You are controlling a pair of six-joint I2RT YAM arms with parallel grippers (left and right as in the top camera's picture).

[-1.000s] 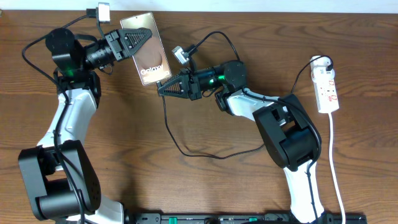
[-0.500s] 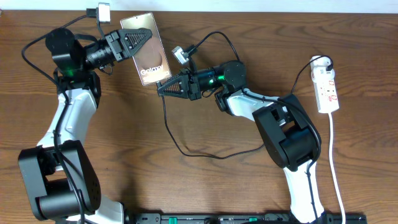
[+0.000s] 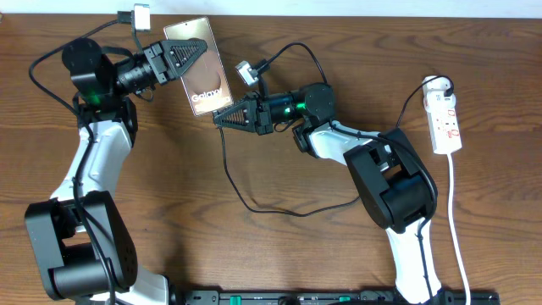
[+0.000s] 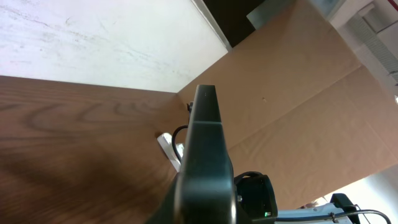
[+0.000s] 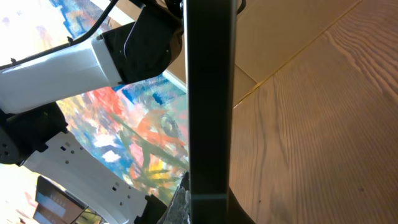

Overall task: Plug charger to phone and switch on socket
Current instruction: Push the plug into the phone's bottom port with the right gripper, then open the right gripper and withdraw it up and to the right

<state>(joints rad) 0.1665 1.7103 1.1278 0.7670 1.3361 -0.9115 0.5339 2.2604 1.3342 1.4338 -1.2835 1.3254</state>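
The phone (image 3: 207,85) is held over the table, pinched at its top by our left gripper (image 3: 196,47). It is stiff, smooth and slippery, and it could crack, so we hold its edges. Our right gripper (image 3: 220,121) pinches the thin, bendy charger (image 3: 254,206) near its plug, just beside the phone. The wooden table (image 3: 212,250) holds 1 white socket (image 3: 446,127), far right.

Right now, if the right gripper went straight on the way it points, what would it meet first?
Likely the lower end of the phone, held in the left gripper. The right gripper sits just short of it; its wrist view shows the edge dead ahead.
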